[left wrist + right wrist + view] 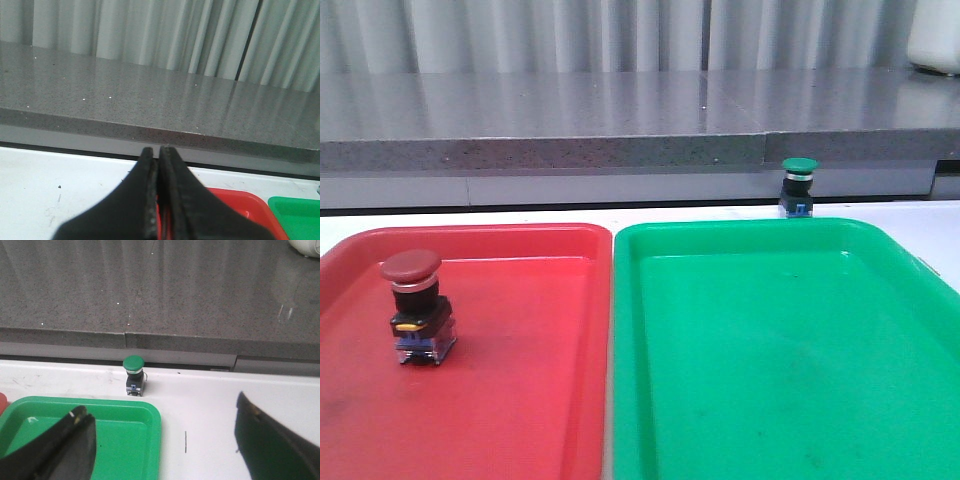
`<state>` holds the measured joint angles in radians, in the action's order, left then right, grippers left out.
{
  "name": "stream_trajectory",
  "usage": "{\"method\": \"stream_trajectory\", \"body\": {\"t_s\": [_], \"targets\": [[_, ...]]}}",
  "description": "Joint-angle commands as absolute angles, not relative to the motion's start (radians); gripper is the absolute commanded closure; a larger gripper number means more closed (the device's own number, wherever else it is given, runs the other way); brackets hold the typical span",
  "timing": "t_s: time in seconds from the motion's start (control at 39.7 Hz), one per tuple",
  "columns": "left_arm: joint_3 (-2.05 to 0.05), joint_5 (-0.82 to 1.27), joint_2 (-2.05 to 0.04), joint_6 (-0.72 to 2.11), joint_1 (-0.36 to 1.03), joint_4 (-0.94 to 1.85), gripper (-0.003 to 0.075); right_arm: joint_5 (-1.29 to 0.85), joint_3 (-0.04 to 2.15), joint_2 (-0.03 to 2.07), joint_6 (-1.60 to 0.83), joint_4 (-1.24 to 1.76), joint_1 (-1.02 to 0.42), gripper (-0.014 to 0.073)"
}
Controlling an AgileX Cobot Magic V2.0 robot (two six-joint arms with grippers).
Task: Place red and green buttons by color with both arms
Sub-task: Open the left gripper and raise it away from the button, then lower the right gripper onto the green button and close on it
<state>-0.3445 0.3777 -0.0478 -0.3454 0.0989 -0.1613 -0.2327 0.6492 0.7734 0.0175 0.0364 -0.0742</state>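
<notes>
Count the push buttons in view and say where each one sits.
2. The red button stands inside the red tray; the green button stands on the table behind the green tray.

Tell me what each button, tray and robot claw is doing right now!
red button: standing upright inside the red tray.
green button: standing upright on the white table, behind the green tray, not sorted yet.
red tray: holds the red button.
green tray: nothing in it.
left gripper: shut, holding nothing.
right gripper: open wide, holding nothing.
</notes>
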Motion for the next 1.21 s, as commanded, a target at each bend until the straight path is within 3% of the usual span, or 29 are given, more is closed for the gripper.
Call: {"method": "stream_trajectory", "body": {"t_s": [0.0,0.43,0.91,1.18], "targets": [[-0.368,0.298,-0.058,-0.349,0.098,-0.161,0.074,-0.169,0.726,0.849,0.016,0.042,-0.072,0.0006],[-0.368,0.298,-0.058,-0.349,0.098,-0.161,0.074,-0.194,1.06,1.383,0.016,0.042,-0.149,0.0006],[-0.368,0.298,-0.058,-0.349,0.098,-0.161,0.074,-0.549,1.558,1.858,0.199,-0.048,-0.203,0.0006],[-0.368,0.298,-0.058,-0.349,0.098,-0.161,0.074,-0.577,1.714,2.023,0.268,-0.08,-0.203,0.0006]]}}
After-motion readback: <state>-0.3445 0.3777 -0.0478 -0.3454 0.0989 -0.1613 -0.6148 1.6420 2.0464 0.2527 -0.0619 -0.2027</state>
